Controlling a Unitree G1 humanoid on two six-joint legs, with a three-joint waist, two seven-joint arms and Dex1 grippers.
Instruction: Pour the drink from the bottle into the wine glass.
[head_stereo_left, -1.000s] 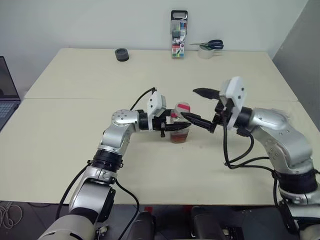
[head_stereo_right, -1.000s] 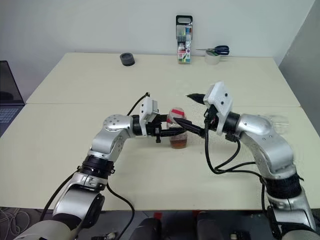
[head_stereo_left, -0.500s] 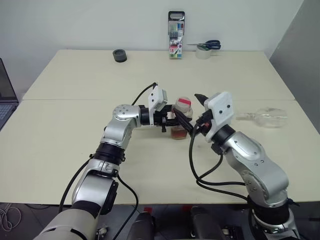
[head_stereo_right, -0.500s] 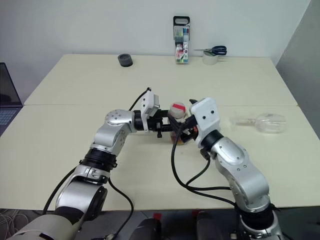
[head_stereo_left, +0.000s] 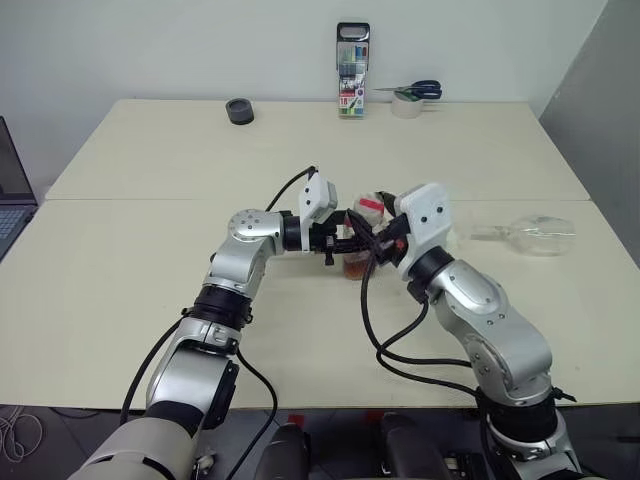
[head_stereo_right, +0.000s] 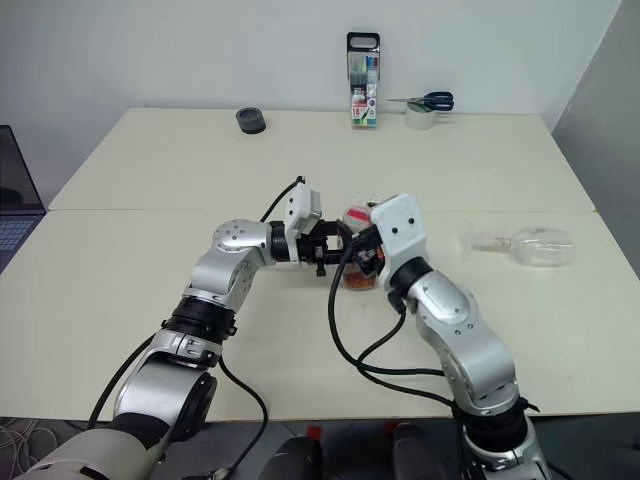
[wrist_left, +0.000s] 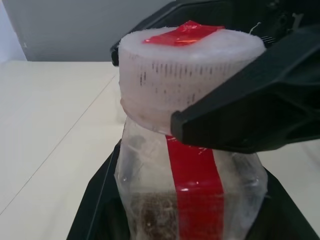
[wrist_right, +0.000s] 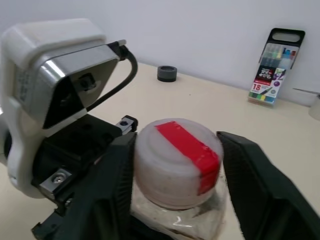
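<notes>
Left eye view: one small clear plastic bottle (head_stereo_left: 360, 235) with a whitish cap crossed by red tape stands upright near the middle of the pale cream table (head_stereo_left: 150, 260), a little amber drink (head_stereo_left: 355, 267) in its base. The left gripper (head_stereo_left: 345, 243) is clamped on the bottle's body from the side; the right gripper (head_stereo_left: 378, 225) reaches in at the cap. One clear stemmed wine glass (head_stereo_left: 530, 235) lies on its side well to the right. At the far edge are one marker case (head_stereo_left: 352, 70), one black ring (head_stereo_left: 239, 110), one pair of scissors (head_stereo_left: 412, 91).

Right eye view: the same scene.

Left wrist view: one black finger (wrist_left: 250, 107) of the right gripper presses against the cap (wrist_left: 187, 75); a red label strip (wrist_left: 195, 185) runs down the bottle.

Right wrist view: two black fingers (wrist_right: 112, 185) bracket the cap on either side, touching it.
</notes>
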